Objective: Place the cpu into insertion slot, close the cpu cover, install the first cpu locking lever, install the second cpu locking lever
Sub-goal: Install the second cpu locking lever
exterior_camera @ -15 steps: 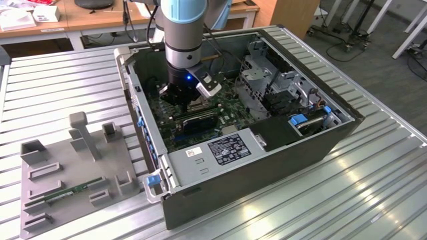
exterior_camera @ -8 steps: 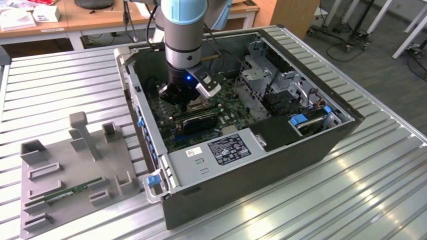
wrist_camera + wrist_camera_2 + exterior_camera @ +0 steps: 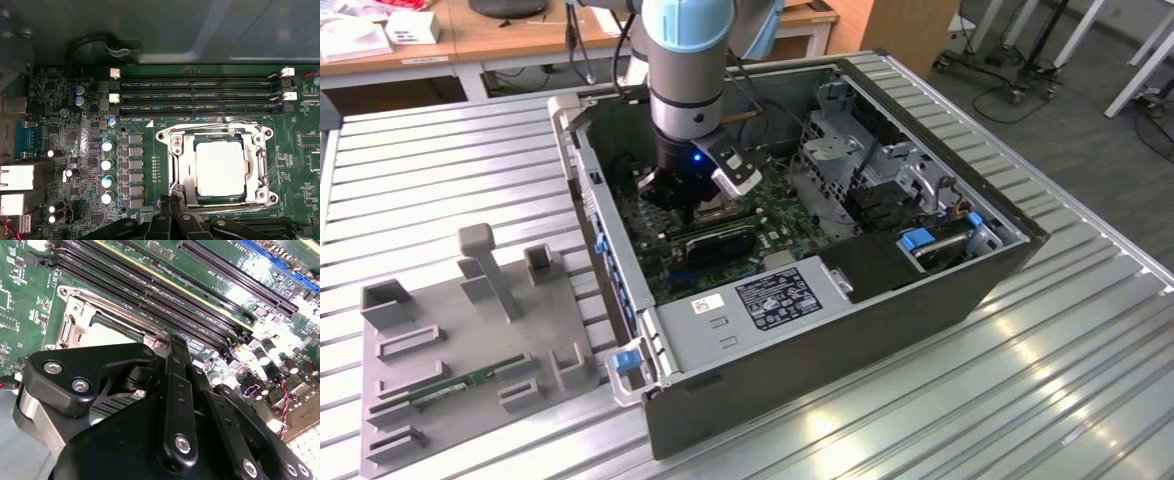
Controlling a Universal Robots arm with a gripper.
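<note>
First wrist view: cpu (image 3: 220, 167) is seated in insertion slot (image 3: 176, 172), cpu cover (image 3: 215, 131) closed; gripper (image 3: 170, 200), fingers pressed together, is positioned at socket's edge.

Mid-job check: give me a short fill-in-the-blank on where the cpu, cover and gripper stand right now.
1. The cpu lies flat inside the ____.
2. The cpu cover is folded down, and the chip's face shows through its ____.
3. In the exterior view the gripper reaches down into the open computer ____.
4. The long black slots beside the socket hold ____ memory stick.

Missing words: insertion slot; window; case; one
</note>
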